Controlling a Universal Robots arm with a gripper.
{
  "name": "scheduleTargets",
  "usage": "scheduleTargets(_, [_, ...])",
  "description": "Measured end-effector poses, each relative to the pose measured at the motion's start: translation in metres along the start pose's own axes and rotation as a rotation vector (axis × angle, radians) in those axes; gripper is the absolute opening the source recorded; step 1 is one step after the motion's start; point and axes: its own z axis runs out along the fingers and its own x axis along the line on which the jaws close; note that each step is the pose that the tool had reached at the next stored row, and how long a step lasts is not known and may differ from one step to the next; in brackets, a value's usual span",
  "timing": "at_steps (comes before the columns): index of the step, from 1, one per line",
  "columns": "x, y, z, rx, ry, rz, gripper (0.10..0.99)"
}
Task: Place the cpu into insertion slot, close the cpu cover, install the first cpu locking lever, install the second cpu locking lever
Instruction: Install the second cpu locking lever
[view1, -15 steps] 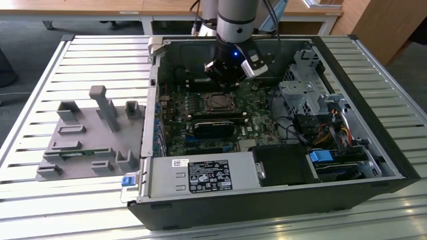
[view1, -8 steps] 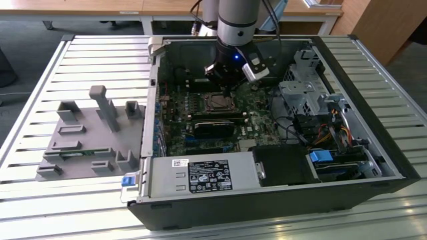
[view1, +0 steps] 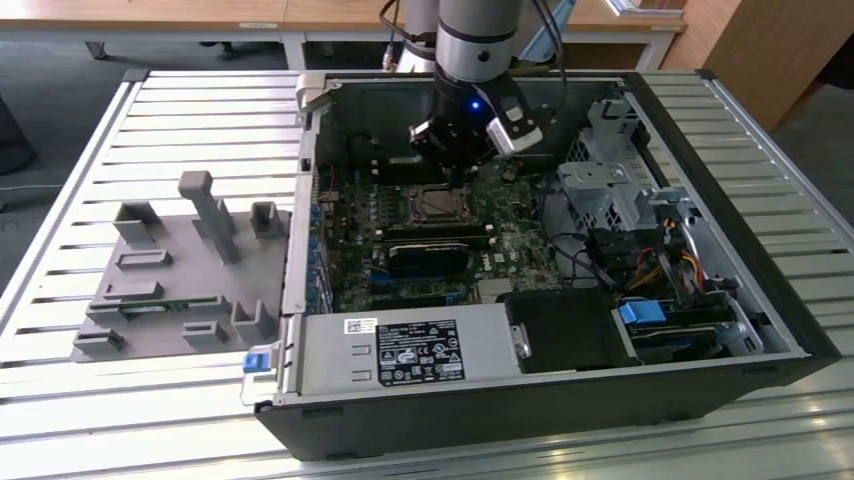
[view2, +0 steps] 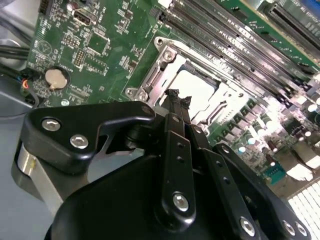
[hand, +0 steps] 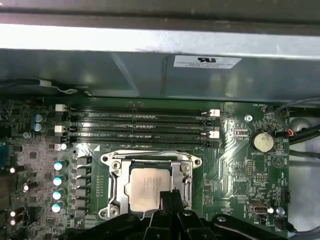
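Observation:
The cpu (hand: 146, 186) lies flat in the insertion slot (view1: 438, 206), its pale metal face up; it also shows in the second wrist view (view2: 192, 89). The silvery cpu cover (hand: 116, 186) lies down around it, framing the chip through its window. My gripper (view2: 178, 96) hangs just above one edge of the socket, its two black fingers pressed together and holding nothing. In the first wrist view the fingertips (hand: 170, 196) overlap the chip's nearest edge. In the exterior view the gripper (view1: 457, 168) sits just behind the socket inside the open computer case.
Several long black memory slots (hand: 137, 125) run beside the socket. A coin battery (hand: 263, 141) sits on the green board. The case wall (hand: 160, 70) stands close behind. Drive cages and cables (view1: 627, 210) fill the exterior view's right; a grey fixture (view1: 187, 260) lies outside the case.

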Motion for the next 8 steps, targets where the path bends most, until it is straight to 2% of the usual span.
scheduleTargets(3, [0.0000, -0.0030, -0.0002, 0.000, 0.0001, 0.000, 0.106])
scheduleTargets(8, [0.0002, -0.0134, -0.0007, 0.000, 0.0000, 0.000, 0.106])
